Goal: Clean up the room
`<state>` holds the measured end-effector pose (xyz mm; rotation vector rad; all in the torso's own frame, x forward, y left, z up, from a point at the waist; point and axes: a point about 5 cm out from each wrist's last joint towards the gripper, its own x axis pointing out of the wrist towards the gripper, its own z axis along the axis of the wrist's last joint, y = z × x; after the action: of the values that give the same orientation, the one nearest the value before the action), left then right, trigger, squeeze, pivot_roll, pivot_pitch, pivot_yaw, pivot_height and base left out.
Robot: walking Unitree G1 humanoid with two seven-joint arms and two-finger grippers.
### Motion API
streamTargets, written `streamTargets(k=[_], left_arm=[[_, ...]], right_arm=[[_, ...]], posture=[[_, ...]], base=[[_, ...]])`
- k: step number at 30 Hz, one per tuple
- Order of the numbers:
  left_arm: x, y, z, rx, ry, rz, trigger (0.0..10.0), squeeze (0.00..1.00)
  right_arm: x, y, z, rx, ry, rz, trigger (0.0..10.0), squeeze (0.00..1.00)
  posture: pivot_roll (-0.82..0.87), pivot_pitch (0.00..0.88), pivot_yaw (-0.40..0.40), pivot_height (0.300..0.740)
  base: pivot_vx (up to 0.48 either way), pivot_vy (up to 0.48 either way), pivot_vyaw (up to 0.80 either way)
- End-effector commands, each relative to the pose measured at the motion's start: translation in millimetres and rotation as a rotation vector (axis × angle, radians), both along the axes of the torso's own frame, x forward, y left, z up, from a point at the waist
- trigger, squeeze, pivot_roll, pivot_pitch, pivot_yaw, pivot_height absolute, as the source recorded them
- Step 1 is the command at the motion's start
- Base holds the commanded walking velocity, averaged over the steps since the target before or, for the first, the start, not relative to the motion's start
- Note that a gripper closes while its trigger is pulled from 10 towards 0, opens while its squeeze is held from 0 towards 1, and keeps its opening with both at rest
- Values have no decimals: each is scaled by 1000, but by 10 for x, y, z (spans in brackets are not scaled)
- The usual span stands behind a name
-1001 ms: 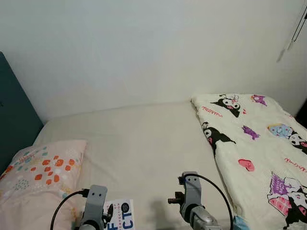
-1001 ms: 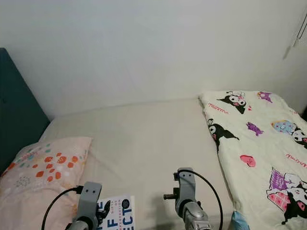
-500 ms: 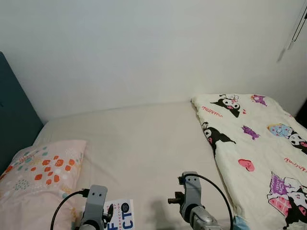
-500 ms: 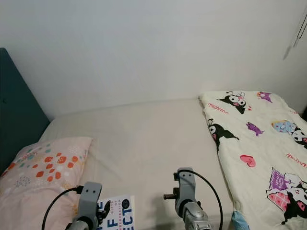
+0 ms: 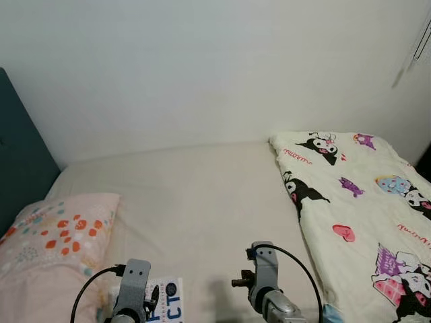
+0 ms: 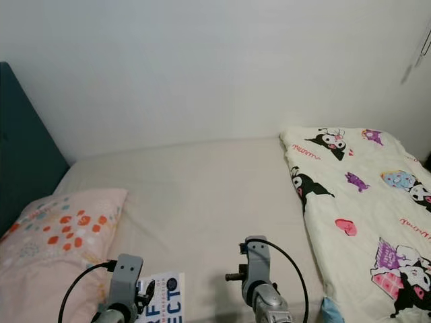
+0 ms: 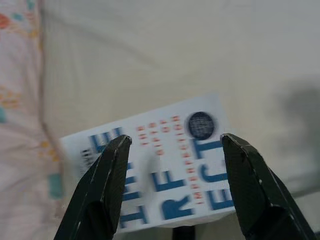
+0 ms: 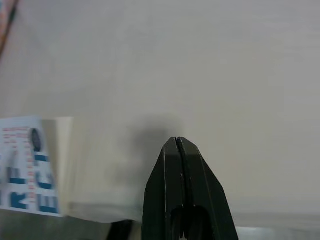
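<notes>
Bed: cream sheet, bare across the middle, running from the near edge to the far wall.
Wall: plain white, behind the bed.
Headboard: dark teal, at the far left.
Pillow: pale pink with orange, red and teal dots, lying at the near left of the bed.
Quilt: cream with black, purple and pink cartoon figures, spread over the right side of the bed, its left edge running from far to near.
Book: white cover with big blue letters, small red print and a dark round badge; it lies flat on the sheet at the near left, just beside the pillow's edge and close to the bed's near edge. In the left eye view it sits just right of the left arm, partly hidden by it.
Left gripper: hangs above the book, its two black fingers spread wide with the cover showing between them; neither tip can be seen to touch the book.
Left arm: grey wrist with a black cable looping out to its left, at the near edge.
Right gripper: fingers pressed together with nothing between them, over bare sheet right of the book and apart from it; its shadow falls on the sheet just ahead.
Right arm: grey wrist with a black cable arching to its right, near centre, left of the quilt's edge.
</notes>
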<state>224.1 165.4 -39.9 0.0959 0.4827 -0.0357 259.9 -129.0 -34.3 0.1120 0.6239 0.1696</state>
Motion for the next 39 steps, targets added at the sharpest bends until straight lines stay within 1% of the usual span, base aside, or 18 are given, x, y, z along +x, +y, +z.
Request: streamTargets(k=[1,24,25,28,33,35,39], left_arm=[[-4,-6,1,3,-2,-8,10000,0],[-14,4,-2,9,1,-11,10000,0],[-20,29,-42,19,57,-9,10000,0],[-21,32,-54,27,77,-21,10000,0],[-8,25,-41,23,65,-24,10000,0],[0,21,-34,42,60,-30,10000,0],[-6,-13,-35,48,56,-51,10000,0]], right_arm=[[-25,-4,-26,2,20,-6,10000,0],[-29,9,-29,5,21,-5,10000,0],[-32,3,-32,5,23,-7,10000,0],[-34,0,-34,5,24,-9,10000,0],[-37,0,-36,6,25,-11,10000,0],[-38,-1,-37,6,25,-12,10000,0],[-45,-9,-42,5,27,-14,10000,0]], posture=[[54,1,-18,740],[57,0,-17,740],[59,2,-16,740],[59,3,-14,740],[59,5,-13,740],[59,5,-13,740],[59,8,-13,740]], base=[[0,-431,0],[0,-433,0],[0,472,0],[0,472,0],[0,472,0],[0,0,0],[0,0,0]])
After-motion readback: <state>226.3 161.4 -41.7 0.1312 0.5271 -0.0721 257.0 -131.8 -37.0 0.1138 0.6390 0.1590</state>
